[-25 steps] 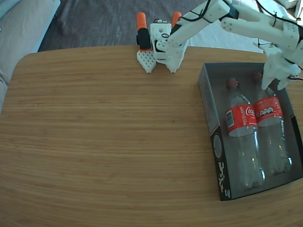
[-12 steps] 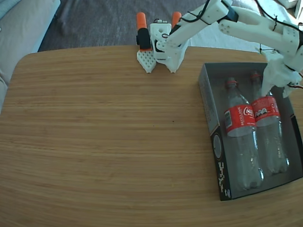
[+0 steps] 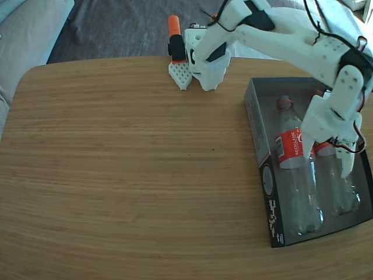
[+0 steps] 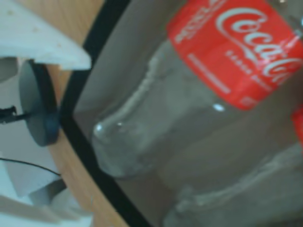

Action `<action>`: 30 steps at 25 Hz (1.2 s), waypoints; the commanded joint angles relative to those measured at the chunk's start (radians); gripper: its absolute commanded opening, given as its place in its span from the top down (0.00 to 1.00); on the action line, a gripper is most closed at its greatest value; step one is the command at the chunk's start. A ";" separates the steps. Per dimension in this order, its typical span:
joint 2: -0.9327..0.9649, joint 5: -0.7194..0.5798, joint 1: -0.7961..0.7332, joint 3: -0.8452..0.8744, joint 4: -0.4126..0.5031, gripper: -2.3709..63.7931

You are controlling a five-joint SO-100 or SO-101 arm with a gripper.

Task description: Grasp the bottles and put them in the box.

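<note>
Both clear plastic, red-labelled Coca-Cola bottles (image 3: 294, 169) lie in the shallow black-sided cardboard box (image 3: 263, 175); my white gripper (image 3: 344, 166), partly open, should lift straight clear.

2 clear bottles (image 3: 294, 169) carry red labels with white lettering (red rings at the necks). the box (image 3: 263, 175) is grey inside, black outside with white print. the arm (image 3: 291, 35) is white with orange parts; the table (image 3: 128, 175) shows tan wood grain.

White printed arm (image 3: 303, 44), black cables, orange clamps (image 3: 173, 26) at base.
</note>
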 commanded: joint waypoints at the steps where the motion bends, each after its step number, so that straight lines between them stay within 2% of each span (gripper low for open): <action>1: 0.149 0.003 0.057 0.008 0.069 0.41; 7: 0.299 0.014 0.178 0.221 0.067 0.41; 9: 0.368 0.014 0.213 0.314 0.035 0.42; 14: 0.594 0.012 0.295 0.538 -0.146 0.63; 17: 0.716 0.006 0.351 0.687 -0.236 0.72; 26: 1.003 0.011 0.483 1.088 -0.390 0.93; 30: 1.134 0.011 0.538 1.246 -0.460 0.95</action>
